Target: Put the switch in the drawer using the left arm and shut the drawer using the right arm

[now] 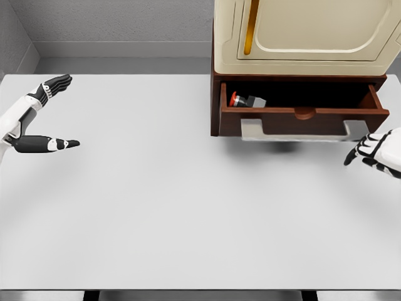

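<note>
Already the switch (246, 100) lies in the open drawer (301, 113), both hands (44, 116) (374, 152) released

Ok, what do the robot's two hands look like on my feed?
The left hand has a white forearm and palm shell, with black-and-grey fingers banded in white near the tips. The right hand looks the same: white shell segments over black joints. No cables, sleeves or printed markings show on either.

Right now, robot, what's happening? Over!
Left hand open, empty, far left. Switch inside open drawer. Right hand beside drawer front, not touching. Nothing blocking.
</note>
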Controlling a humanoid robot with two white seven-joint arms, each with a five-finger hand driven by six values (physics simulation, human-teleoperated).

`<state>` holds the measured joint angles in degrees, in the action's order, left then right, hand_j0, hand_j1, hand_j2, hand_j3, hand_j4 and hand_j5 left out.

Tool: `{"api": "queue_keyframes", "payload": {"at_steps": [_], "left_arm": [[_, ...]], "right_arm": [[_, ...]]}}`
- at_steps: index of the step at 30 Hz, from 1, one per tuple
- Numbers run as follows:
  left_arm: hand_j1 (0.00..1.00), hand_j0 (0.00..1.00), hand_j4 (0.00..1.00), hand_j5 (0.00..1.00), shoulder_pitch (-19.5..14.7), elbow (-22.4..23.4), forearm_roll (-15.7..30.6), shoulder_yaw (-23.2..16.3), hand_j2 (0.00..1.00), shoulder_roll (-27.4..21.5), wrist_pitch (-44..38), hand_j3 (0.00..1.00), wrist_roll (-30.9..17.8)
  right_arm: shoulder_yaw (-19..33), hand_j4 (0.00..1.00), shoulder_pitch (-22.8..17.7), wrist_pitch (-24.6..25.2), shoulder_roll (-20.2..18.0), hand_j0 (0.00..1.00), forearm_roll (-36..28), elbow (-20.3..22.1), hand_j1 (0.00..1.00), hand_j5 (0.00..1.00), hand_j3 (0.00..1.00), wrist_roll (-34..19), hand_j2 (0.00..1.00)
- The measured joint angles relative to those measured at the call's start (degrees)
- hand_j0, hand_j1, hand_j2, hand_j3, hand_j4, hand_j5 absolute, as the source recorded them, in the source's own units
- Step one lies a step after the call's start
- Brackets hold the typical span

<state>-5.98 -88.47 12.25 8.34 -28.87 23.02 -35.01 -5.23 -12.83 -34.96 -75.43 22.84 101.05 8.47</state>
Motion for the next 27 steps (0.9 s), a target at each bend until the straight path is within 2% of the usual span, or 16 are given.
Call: {"api": "queue_keyframes", "payload": {"at_steps": [20, 27], "left_arm": [[1.0, 1.0, 1.0, 1.0, 0.0, -0.01, 0.0, -0.03, 1.0, 0.0, 0.01, 1.0, 0.0], [1.0, 1.0, 1.0, 1.0, 0.0, -0.08, 0.0, -0.03, 1.0, 0.0, 0.08, 1.0, 0.0]], "right_arm": [[-0.15, 0.54, 2.37, -0.01, 1.92, 0.54, -1.63, -0.04, 0.54, 0.54, 0.54, 0.34, 0.54], [-0.79, 0.54, 1.93, -0.01, 1.84, 0.54, -2.02, -0.34, 0.54, 0.54, 0.54, 0.19, 0.54]]}}
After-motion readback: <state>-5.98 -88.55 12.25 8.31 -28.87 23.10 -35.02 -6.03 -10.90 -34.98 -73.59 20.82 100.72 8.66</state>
